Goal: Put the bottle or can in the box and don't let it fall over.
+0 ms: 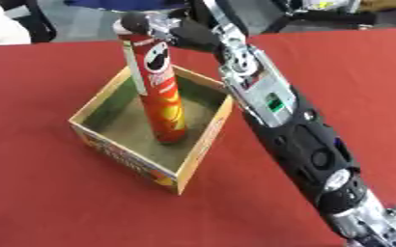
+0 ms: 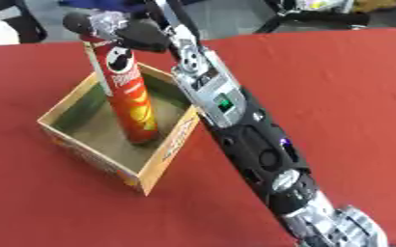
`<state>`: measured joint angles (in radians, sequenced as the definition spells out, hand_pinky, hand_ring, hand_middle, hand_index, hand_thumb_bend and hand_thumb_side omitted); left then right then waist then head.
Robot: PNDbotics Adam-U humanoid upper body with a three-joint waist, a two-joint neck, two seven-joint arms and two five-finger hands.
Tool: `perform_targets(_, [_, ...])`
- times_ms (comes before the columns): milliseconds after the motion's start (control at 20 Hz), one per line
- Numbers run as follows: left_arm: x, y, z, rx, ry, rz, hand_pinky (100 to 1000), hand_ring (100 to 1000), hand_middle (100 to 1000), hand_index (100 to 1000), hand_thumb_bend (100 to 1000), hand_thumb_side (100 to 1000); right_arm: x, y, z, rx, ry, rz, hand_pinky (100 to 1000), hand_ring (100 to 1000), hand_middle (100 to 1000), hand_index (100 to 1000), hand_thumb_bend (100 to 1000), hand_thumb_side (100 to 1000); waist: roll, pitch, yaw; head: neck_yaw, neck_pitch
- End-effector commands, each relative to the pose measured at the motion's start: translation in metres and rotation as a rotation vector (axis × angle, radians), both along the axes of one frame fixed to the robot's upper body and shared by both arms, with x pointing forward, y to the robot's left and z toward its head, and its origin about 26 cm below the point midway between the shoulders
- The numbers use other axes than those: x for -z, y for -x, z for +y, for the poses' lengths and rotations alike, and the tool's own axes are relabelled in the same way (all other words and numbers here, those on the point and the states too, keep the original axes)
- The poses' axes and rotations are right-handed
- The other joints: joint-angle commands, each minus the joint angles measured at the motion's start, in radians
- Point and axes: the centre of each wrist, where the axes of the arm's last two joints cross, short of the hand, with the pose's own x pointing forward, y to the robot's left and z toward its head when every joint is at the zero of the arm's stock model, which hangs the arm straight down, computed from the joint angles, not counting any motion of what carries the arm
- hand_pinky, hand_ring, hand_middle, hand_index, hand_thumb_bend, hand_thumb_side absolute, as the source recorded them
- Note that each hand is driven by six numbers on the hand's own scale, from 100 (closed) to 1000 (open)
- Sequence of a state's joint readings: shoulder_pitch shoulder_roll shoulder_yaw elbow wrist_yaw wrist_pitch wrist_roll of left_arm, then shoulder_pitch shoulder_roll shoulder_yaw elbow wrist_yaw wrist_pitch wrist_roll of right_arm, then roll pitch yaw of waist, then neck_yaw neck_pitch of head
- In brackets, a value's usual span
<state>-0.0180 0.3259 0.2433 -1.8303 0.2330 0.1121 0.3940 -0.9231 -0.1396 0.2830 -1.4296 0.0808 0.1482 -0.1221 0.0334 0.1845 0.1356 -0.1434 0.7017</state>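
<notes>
A tall red Pringles can (image 1: 159, 91) stands upright inside an open cardboard box (image 1: 200, 147), its base on the box floor near the front right wall. My right hand (image 1: 172, 30) reaches in from the lower right along a long black and silver arm. Its fingers curl round the top of the can. The can's lid is hidden by the hand. My left hand shows in neither view.
The box sits on a red tablecloth (image 1: 41, 193) that covers the whole table. My right forearm (image 1: 294, 130) crosses the table just right of the box. Dark chair legs and a floor lie beyond the far edge.
</notes>
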Motion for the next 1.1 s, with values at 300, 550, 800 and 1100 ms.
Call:
perform_targets(300, [-0.007,0.002,0.007,-0.012,-0.036,-0.01,724,789,749,788,431,768,-0.037,0.013,-0.032,0.055,-0.019,-0.117,738,769,848,826,1000,541,0.003,-0.03,-0.01,0.013,0.006])
perform_targets(550, [-0.006,0.003,0.009,-0.019,-0.039,-0.006,724,789,749,788,432,768,-0.045,0.024,-0.067,0.133,0.041,-0.162,743,771,848,826,1000,541,0.002,-0.035,-0.021,0.02,0.012])
perform_targets(800, [-0.006,0.004,0.01,-0.023,-0.042,-0.005,724,789,749,788,433,767,-0.046,0.035,-0.101,0.225,0.075,-0.162,740,763,846,824,1000,541,0.003,-0.035,-0.03,0.027,0.013])
perform_targets(1100, [-0.006,0.004,0.011,-0.029,-0.044,-0.004,724,789,749,788,434,767,-0.034,0.042,-0.14,0.342,0.096,-0.134,737,759,844,821,1000,541,0.006,-0.035,-0.037,0.033,0.01])
